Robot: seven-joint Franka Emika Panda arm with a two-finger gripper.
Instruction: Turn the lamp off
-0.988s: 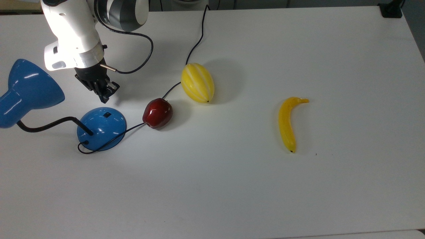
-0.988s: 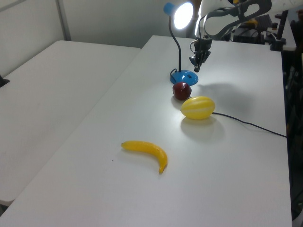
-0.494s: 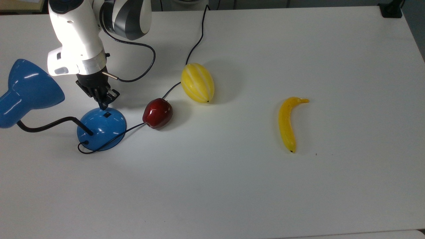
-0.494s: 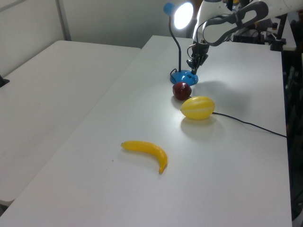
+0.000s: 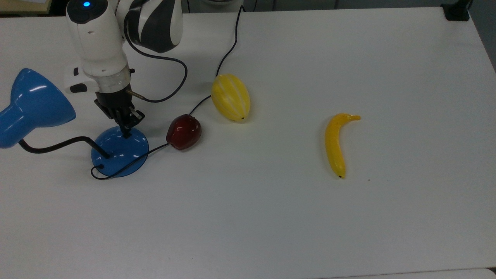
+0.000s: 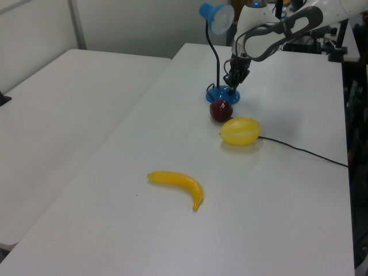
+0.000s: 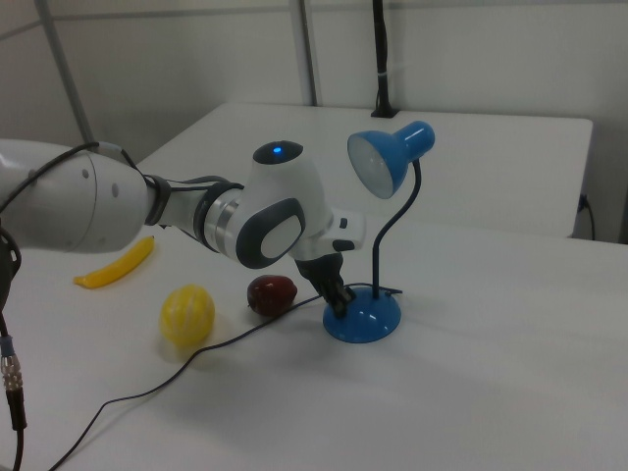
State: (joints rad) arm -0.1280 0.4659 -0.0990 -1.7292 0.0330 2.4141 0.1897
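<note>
Place: we read a robotics lab.
Evidence: we see a white worktop (image 5: 348, 240), robot arm (image 7: 88, 211), plain partition walls (image 7: 196, 59).

In the top view, the gripper (image 5: 126, 133) rests on the lamp (image 5: 119, 151) base at the table's (image 5: 271, 224) nine o'clock side. The apple (image 5: 184, 131) lies at the base's two o'clock, the melon (image 5: 230, 97) at the apple's two o'clock, the banana (image 5: 336, 143) well apart toward three o'clock.

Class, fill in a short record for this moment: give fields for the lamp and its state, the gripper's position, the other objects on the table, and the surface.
lamp: glossy blue desk lamp, cone shade unlit
gripper: gripper tip down on the lamp's domed base
fruit beside base: dark red apple, then striped yellow melon
fruit apart: yellow banana, at the top view's right
cord: black cord runs past melon and apple to the base
surface: white table
</note>
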